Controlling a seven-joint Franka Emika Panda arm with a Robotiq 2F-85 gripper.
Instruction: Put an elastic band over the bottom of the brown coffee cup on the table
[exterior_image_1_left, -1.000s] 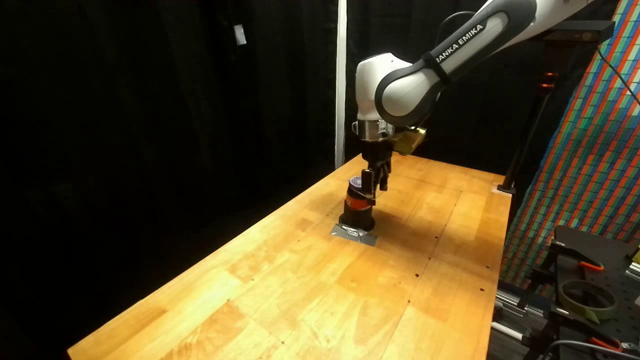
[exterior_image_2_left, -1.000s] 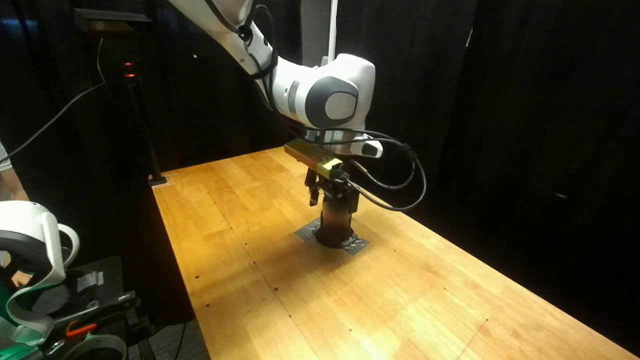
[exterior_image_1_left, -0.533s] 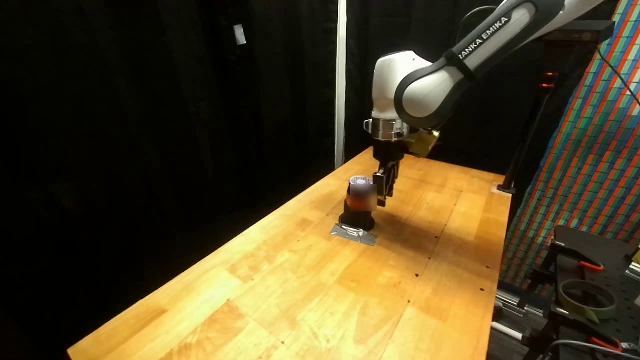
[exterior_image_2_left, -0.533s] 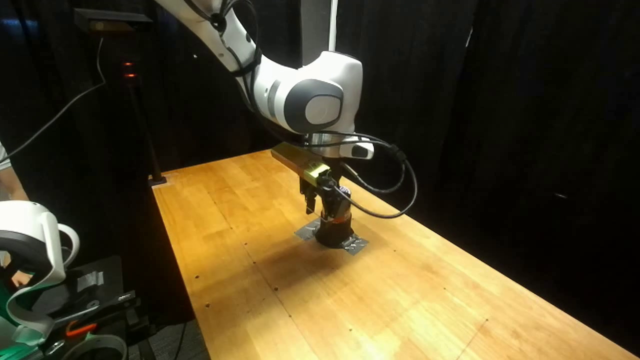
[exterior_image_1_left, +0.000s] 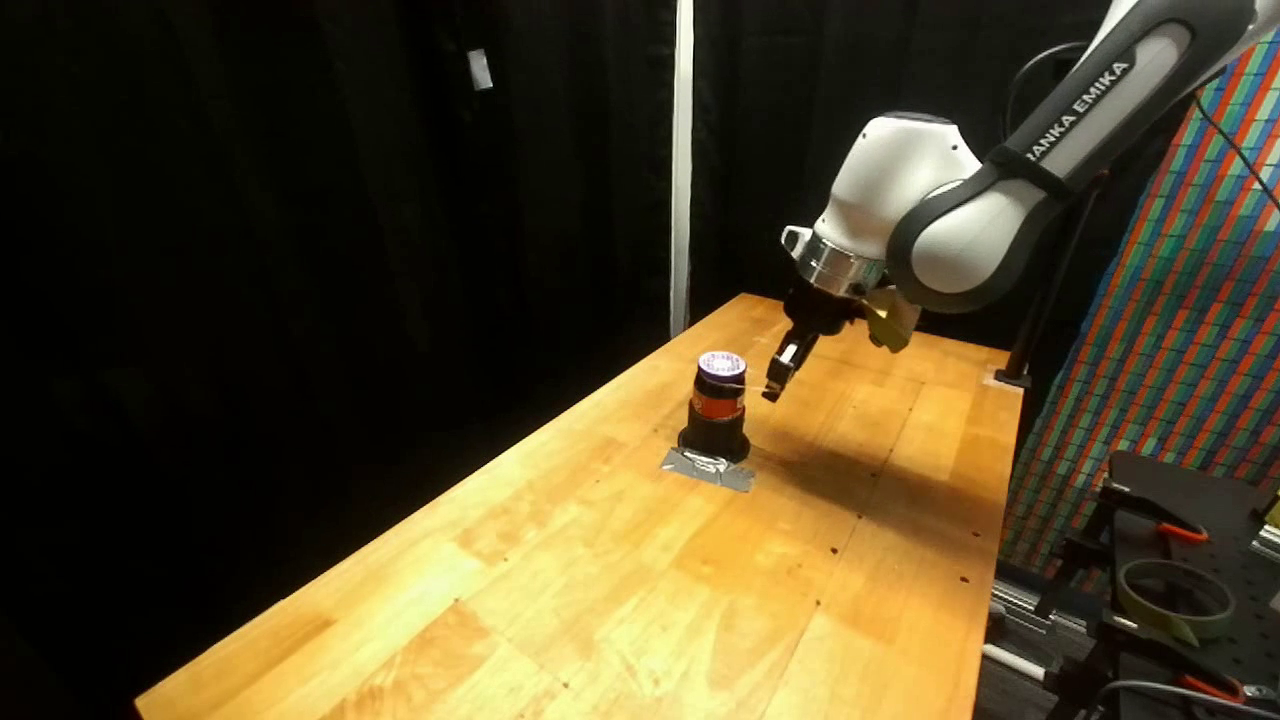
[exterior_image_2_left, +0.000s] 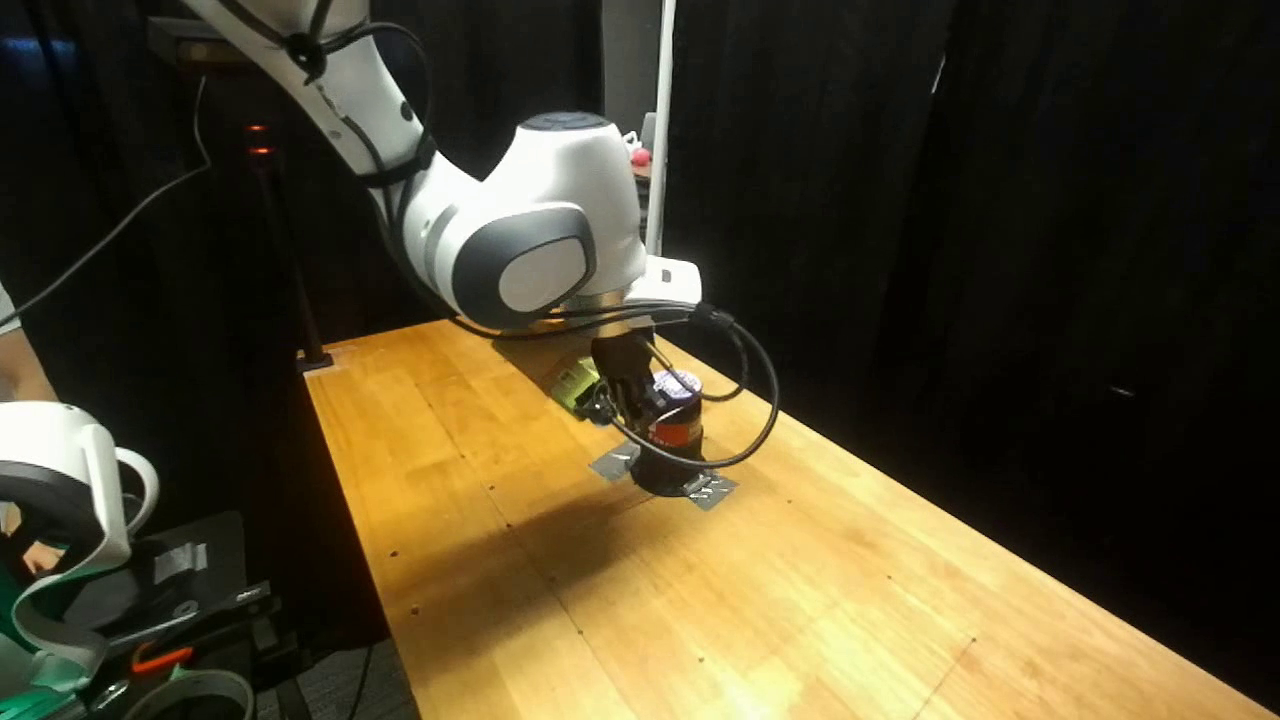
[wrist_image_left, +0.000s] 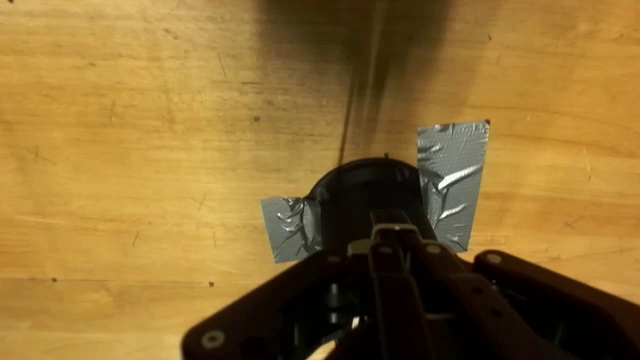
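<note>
The brown coffee cup (exterior_image_1_left: 717, 436) stands upside down on the table (exterior_image_1_left: 640, 580), its pale printed bottom facing up and an orange-red band round its middle. Tilted, my gripper (exterior_image_1_left: 772, 393) sits just beside the cup, apart from it, with its fingers brought together. A thin elastic band (exterior_image_1_left: 755, 388) runs from the cup's upper side to the fingertips. Whether it is pinched or merely looped round them cannot be told. In the wrist view the gripper (wrist_image_left: 394, 225) covers much of the dark cup (wrist_image_left: 370, 187); in an exterior view it partly hides behind cables and the cup (exterior_image_2_left: 675, 430).
Grey tape strips (wrist_image_left: 452, 185) fix the cup's rim to the table. A cable loop (exterior_image_2_left: 765, 400) hangs from the wrist around the cup's near side. A dark post (exterior_image_1_left: 1050, 270) rises at the table's far corner. A side cart holds a tape roll (exterior_image_1_left: 1175, 600).
My gripper has drawn back from the cup toward the robot's base and tilted over. Its fingers, spread a second ago, have come together. The cup has stayed in place.
</note>
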